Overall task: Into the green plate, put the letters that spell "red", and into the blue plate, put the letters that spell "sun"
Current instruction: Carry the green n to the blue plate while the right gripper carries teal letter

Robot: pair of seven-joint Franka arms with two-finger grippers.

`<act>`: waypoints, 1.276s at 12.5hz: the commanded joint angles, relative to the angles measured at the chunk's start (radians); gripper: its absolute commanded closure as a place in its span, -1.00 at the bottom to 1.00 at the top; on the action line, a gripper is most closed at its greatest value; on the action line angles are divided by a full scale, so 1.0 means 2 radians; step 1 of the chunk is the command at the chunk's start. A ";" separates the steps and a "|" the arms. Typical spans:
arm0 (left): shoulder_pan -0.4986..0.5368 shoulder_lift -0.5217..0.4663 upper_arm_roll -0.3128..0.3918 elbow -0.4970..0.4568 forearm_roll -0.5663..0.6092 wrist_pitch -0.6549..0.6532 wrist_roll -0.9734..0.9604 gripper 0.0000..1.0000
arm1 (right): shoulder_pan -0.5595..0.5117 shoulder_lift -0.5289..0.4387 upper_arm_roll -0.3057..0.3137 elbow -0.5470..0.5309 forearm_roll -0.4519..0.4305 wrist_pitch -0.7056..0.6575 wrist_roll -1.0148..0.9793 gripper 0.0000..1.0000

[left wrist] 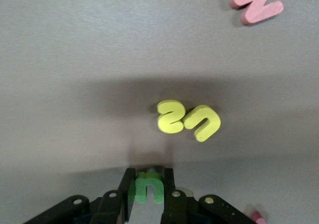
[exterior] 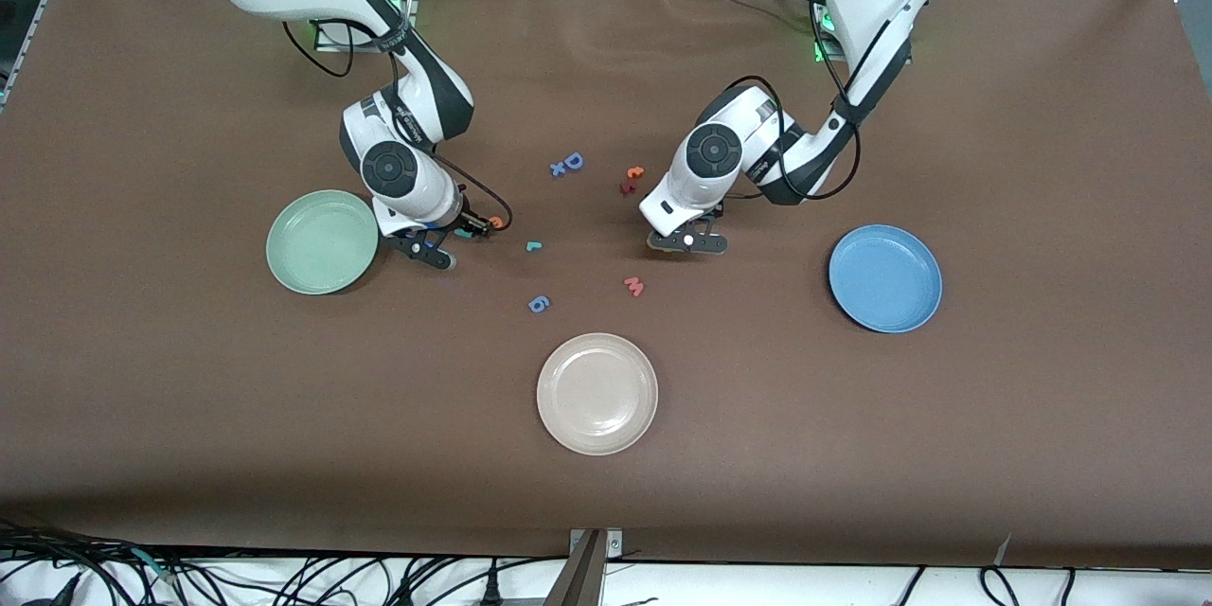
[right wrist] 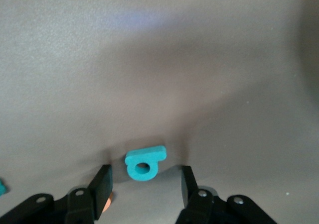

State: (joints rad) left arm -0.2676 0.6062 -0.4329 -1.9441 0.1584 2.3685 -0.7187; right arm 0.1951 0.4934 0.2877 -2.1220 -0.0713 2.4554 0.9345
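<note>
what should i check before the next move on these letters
1. Left gripper shut on the green n: ok.
2. Yellow s and yellow u in the blue plate: not ok, both lie on the table, touching.
3. Right gripper open around the teal d: ok, not gripped yet.
4. Green plate holds red letters: not ok, none inside.
5. Orange e beside the right gripper: ok, on the table.
</note>
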 commanded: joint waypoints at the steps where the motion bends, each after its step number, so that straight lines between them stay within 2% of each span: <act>1: 0.003 -0.047 -0.001 0.008 0.019 -0.064 -0.010 0.94 | 0.001 0.002 -0.005 -0.007 -0.015 0.013 0.007 -0.29; 3: 0.013 -0.050 0.002 0.038 0.018 -0.125 0.032 0.93 | 0.001 0.003 -0.006 -0.007 -0.017 0.013 0.007 -0.29; 4: 0.026 -0.051 0.002 0.047 0.019 -0.143 0.058 0.92 | 0.001 0.003 -0.006 -0.007 -0.017 0.013 0.007 -0.19; 7: 0.086 -0.055 0.004 0.047 0.021 -0.147 0.159 0.85 | 0.001 0.003 -0.006 -0.007 -0.017 0.013 0.007 0.11; 10: 0.138 -0.055 0.002 0.047 0.070 -0.145 0.246 0.85 | 0.001 0.004 -0.006 -0.007 -0.017 0.013 0.007 0.57; 15: 0.215 -0.049 0.004 0.046 0.083 -0.140 0.375 0.85 | 0.001 0.004 -0.006 -0.007 -0.017 0.012 0.008 0.63; 16: 0.226 -0.043 0.003 0.042 0.115 -0.135 0.387 0.85 | 0.001 0.000 -0.006 -0.005 -0.017 0.008 0.007 0.63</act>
State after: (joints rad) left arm 0.1426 0.5062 -0.4141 -1.8538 0.3099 2.0952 0.0004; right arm 0.1968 0.4937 0.2841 -2.1196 -0.0834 2.4690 0.9345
